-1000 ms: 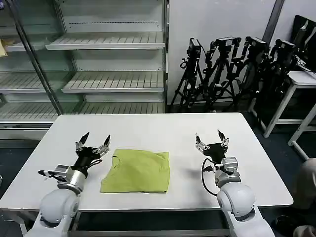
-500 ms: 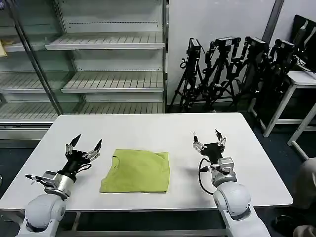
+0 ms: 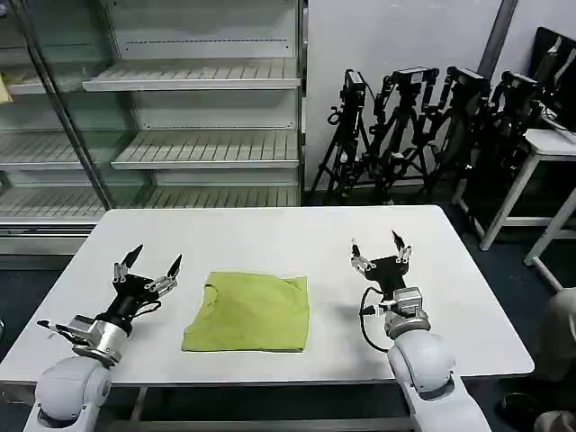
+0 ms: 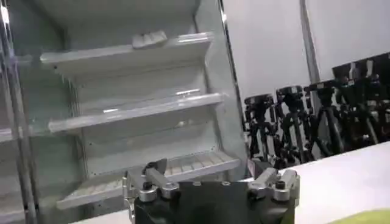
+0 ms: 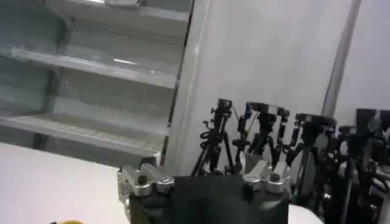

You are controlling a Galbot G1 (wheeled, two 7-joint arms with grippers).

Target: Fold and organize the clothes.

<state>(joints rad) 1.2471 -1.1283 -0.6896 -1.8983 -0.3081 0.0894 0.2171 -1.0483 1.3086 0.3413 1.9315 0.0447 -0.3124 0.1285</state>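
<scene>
The clothes [image 3: 250,313], a lime T-shirt folded into a neat rectangle with its neckline to the left, lie flat near the front middle of the white table [image 3: 270,236]. My left gripper [image 3: 147,261] hovers open to the shirt's left, fingers spread and pointing up and away, holding nothing. On the shirt's right, my right gripper [image 3: 375,249] is likewise open and empty, well apart from the fabric. A sliver of the shirt [image 4: 368,217] shows in the left wrist view.
Empty metal shelving [image 3: 193,85] stands behind the table on the left. Several black tripods with cameras [image 3: 423,126] cluster at the back right. A second white table [image 3: 549,148] sits at the far right.
My left gripper has drawn back to the left, away from the shirt. The right gripper shifted slightly. The shirt has not moved.
</scene>
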